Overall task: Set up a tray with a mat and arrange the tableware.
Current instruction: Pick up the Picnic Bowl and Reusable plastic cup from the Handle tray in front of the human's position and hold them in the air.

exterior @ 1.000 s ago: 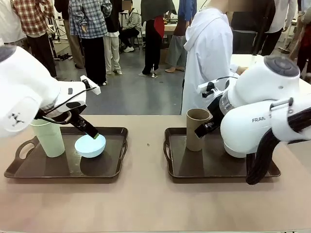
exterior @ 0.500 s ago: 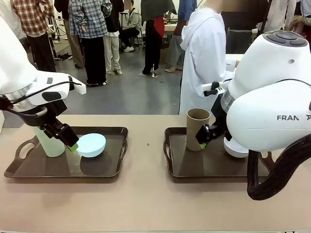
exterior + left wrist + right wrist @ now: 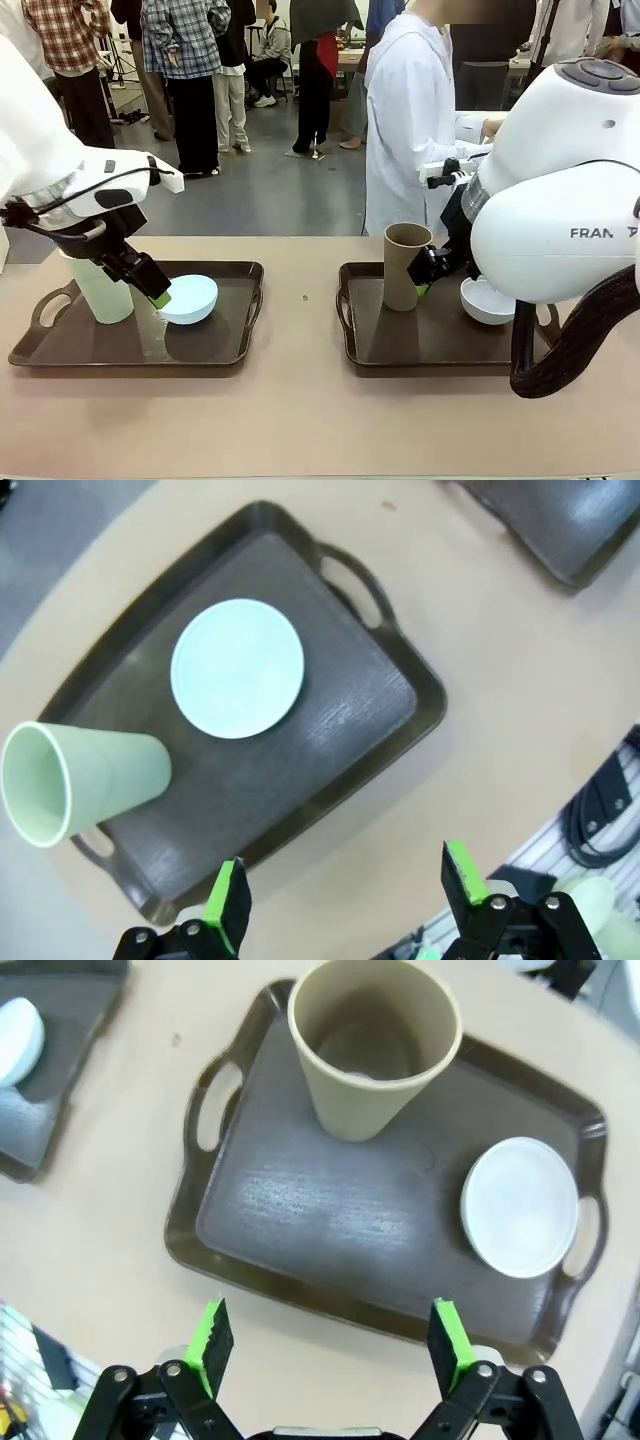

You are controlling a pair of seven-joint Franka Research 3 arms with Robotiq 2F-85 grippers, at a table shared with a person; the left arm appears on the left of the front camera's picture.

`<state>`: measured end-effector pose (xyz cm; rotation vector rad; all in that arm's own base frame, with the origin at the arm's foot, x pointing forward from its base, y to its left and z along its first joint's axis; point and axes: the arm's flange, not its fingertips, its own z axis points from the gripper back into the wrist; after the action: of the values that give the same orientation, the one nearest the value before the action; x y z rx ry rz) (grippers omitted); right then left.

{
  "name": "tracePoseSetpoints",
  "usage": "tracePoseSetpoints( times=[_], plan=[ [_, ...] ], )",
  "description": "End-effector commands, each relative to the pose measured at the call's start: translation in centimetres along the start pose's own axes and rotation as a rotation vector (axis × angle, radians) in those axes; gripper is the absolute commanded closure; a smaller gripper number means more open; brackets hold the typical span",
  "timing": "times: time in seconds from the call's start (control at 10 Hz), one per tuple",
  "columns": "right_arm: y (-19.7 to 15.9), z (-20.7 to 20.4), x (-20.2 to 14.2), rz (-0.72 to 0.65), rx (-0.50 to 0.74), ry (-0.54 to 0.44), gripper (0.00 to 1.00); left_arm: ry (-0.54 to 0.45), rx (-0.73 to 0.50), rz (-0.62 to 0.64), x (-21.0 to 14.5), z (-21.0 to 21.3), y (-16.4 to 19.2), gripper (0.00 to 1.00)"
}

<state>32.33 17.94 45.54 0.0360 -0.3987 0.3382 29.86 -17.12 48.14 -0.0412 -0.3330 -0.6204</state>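
On the left tray (image 3: 350, 695) stand the pale green tumbler (image 3: 90, 780) and light blue bowl (image 3: 237, 668); on the right tray (image 3: 300, 1210), the brown tumbler (image 3: 372, 1050) and whitish bowl (image 3: 520, 1205). The left gripper (image 3: 345, 880) and right gripper (image 3: 325, 1345) hang spread, empty. Pieces look light, stiff, slick: pinch across a rim.

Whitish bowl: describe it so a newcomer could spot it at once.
On the table, find the dark tray on the robot's right. The whitish bowl sits there beside a tall brown tumbler. It is low, round and white; the light blue bowl is on the other tray.
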Motion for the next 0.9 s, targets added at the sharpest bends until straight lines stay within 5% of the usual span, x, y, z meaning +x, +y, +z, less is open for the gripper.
tracePoseSetpoints(
  times=[0.0, 0.3, 0.8],
  plan=[
    [-3.8, 2.5, -2.0, -0.083, 0.092, 0.058, 0.00, -0.061, -0.235, -0.008, -2.6, 2.7, 2.3, 0.00],
    [-11.9, 5.8, -6.0, -0.229, 0.325, 0.065, 0.00, -0.121, -0.502, 0.088, -5.4, 5.7, 7.4, 0.00],
    [-24.4, 6.4, -10.9, -0.581, 0.675, -0.174, 0.00, -0.224, -0.683, 0.497, -10.8, 3.8, 19.3, 0.00]
  ],
)
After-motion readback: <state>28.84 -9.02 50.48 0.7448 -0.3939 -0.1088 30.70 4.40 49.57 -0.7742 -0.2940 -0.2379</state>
